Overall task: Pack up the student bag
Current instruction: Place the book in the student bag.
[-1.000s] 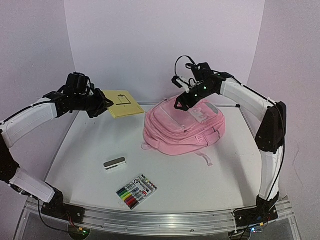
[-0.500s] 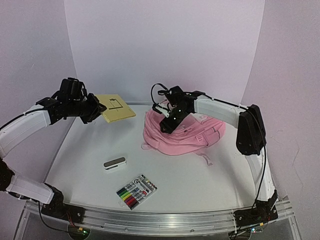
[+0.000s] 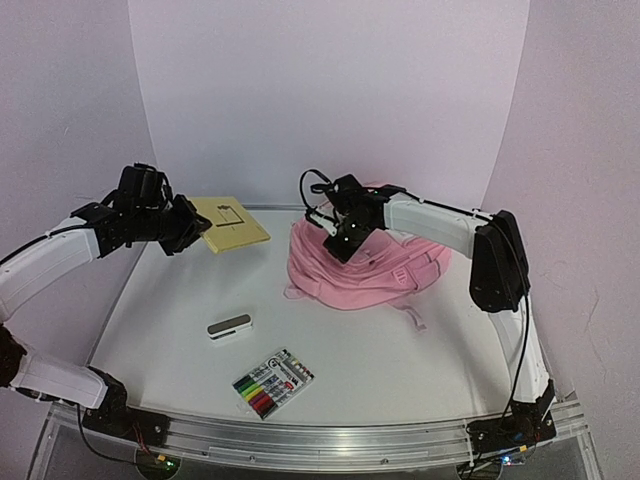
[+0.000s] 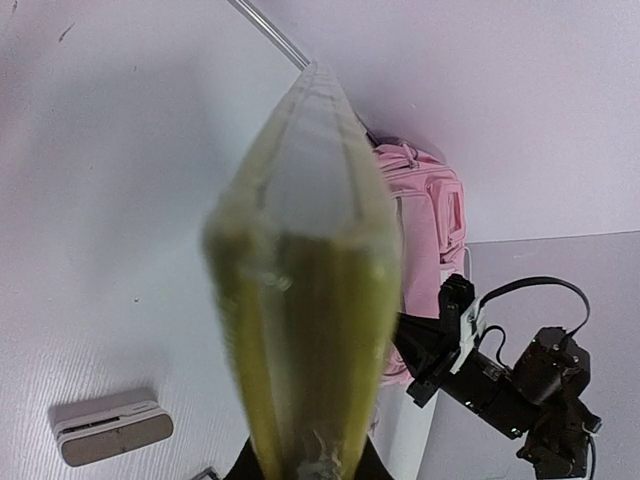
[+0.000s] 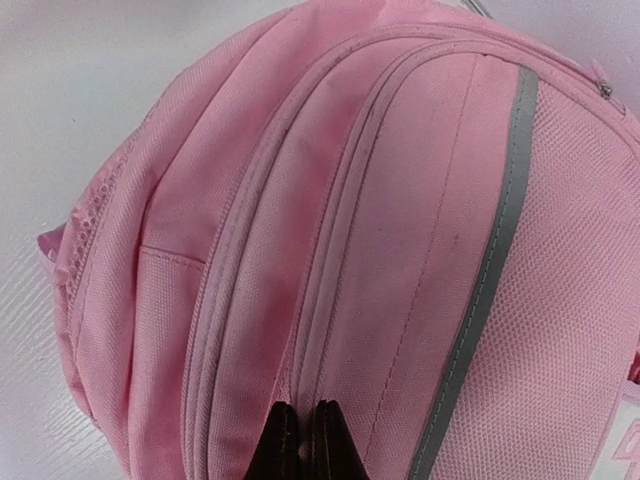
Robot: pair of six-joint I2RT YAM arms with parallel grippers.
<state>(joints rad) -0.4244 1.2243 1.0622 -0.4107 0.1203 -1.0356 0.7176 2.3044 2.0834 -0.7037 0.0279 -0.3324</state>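
- Your left gripper (image 3: 196,226) is clamped on a yellow notebook (image 3: 236,222) at the far left, and as far as I can tell it's holding it off the table (image 3: 420,370). The left wrist view shows the book edge-on with its bottom edge between the jaws.
- Your right gripper (image 5: 303,440) has its jaws squeezed together, tips down on a zip line of the student bag (image 5: 420,250). I honestly can't tell if a zip pull is pinched in there.
- Closest to you is a pack of coloured markers (image 3: 273,382), lying flat left of centre near the front edge.
- A bit further back sits a small white-and-grey case (image 3: 230,327), well apart from the bag.
- Further back, right of centre, the student bag lies flat with a strap (image 3: 410,318) trailing toward you.
- Progress-wise I'd say you've barely started. The zips in the right wrist view look closed and nothing shows inside. The notebook is in hand, while the markers and case sit untouched. That leaves opening the bag, loading the stuff and zipping up.
- Hard to see: your right arm covers the bag's top from above, so the main opening is hidden. The notebook is a blur up close, and I can't make out what the little case actually is.
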